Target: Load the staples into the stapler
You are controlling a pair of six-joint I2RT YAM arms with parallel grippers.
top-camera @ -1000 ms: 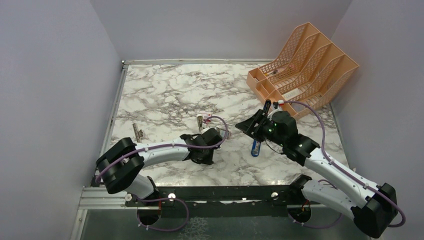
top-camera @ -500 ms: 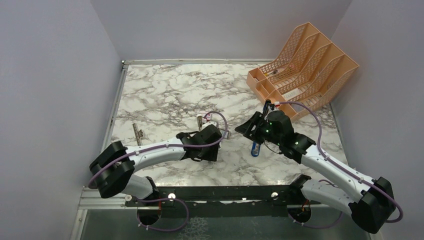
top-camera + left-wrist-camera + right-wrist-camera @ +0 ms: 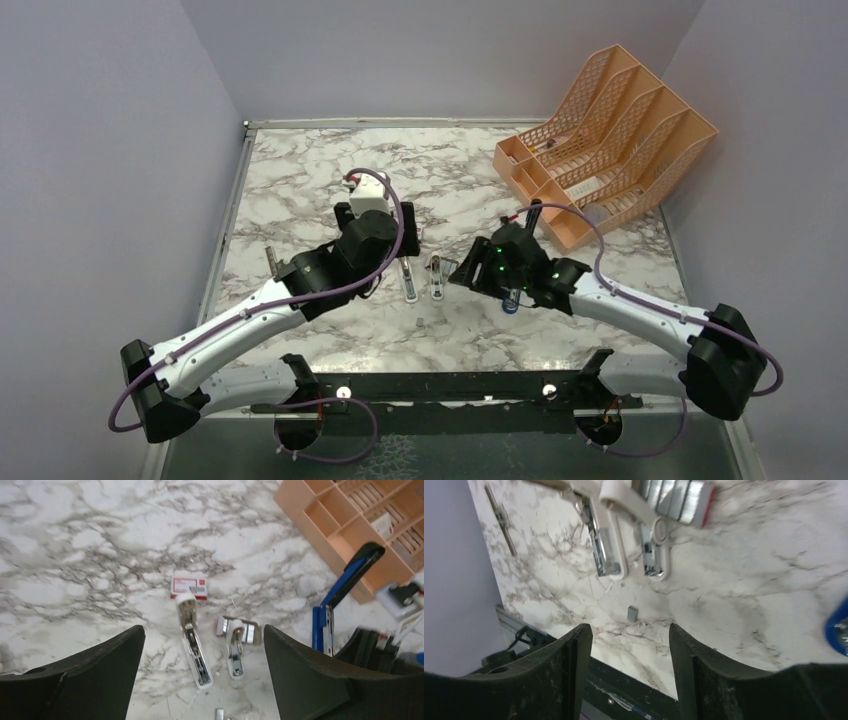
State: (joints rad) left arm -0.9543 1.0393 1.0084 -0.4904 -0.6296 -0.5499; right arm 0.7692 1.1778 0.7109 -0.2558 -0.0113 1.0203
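Two staplers lie opened out on the marble, a long white one with the silver channel facing up and a shorter white one (image 3: 235, 650) beside it. The staples (image 3: 219, 713), a small grey block, lie on the table just in front of them, also seen as staples (image 3: 632, 612) and staples (image 3: 421, 322). High above the staplers (image 3: 408, 282), my left gripper (image 3: 202, 628) is open and empty. Just right of it, low over the table, my right gripper (image 3: 628, 628) hangs open with nothing between its fingers.
A red-and-white box (image 3: 189, 586) lies beyond the staplers, and an opened tray of silver staple strips (image 3: 247, 630) sits behind the short stapler. A blue-and-black tool (image 3: 345, 592) stands at the right. An orange file organizer (image 3: 600, 140) fills the back right; a metal clip (image 3: 275, 262) lies at left.
My left gripper has opened and lifted up and back, uncovering the opened staplers on the table. The right arm has swung left and lower, closer to the staplers.
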